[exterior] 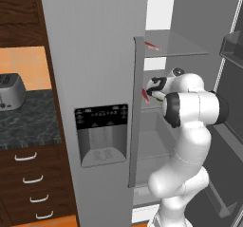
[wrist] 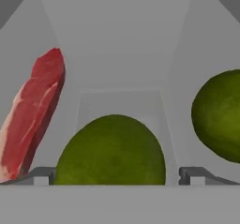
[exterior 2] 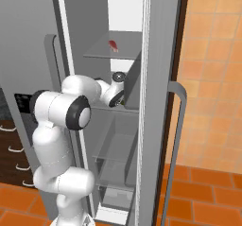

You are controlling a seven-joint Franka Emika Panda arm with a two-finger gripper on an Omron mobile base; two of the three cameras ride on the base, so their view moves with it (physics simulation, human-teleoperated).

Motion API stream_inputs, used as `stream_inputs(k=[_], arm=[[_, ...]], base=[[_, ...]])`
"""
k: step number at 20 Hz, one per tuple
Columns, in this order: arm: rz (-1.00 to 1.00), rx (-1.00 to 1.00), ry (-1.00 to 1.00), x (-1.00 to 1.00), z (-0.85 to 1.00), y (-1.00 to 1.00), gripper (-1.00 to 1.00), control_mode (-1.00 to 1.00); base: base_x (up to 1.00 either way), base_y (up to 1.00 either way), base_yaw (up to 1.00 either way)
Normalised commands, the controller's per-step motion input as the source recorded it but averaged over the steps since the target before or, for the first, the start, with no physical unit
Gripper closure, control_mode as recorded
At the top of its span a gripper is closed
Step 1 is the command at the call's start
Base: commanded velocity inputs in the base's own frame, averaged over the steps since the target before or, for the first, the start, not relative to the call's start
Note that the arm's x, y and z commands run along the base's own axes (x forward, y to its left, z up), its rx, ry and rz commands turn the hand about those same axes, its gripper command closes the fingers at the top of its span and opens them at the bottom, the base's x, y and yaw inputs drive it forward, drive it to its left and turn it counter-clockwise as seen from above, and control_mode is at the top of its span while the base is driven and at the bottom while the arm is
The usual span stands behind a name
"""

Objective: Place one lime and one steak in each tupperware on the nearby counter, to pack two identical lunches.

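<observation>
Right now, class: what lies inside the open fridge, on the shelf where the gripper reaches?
Two limes: one between the open gripper's fingertips, another to its right, and a steak at its left. A second steak lies one shelf up. The arm covers the rest of the shelf.

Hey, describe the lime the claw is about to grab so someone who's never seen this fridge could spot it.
Look inside the open fridge, on the middle shelf where the white arm reaches. There the open claw straddles one lime, centred between its tips. A steak stands to its left, and the second lime sits off to the right, outside the tips.
</observation>
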Motion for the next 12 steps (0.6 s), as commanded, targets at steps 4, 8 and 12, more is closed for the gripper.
stream_inputs(k=[4, 8, 12], arm=[[0.01, 0.0, 0.01, 0.3, -0.41, 0.0, -1.0, -1.0], [0.0, 0.0, 0.1, -0.1, -0.66, 0.02, 1.0, -1.0], [0.0, 0.0, 0.03, -0.47, -0.38, 0.01, 1.0, -1.0]], base=[[0.0, 0.0, 0.0], [0.0, 0.0, 0.0], [0.0, 0.0, 0.0]])
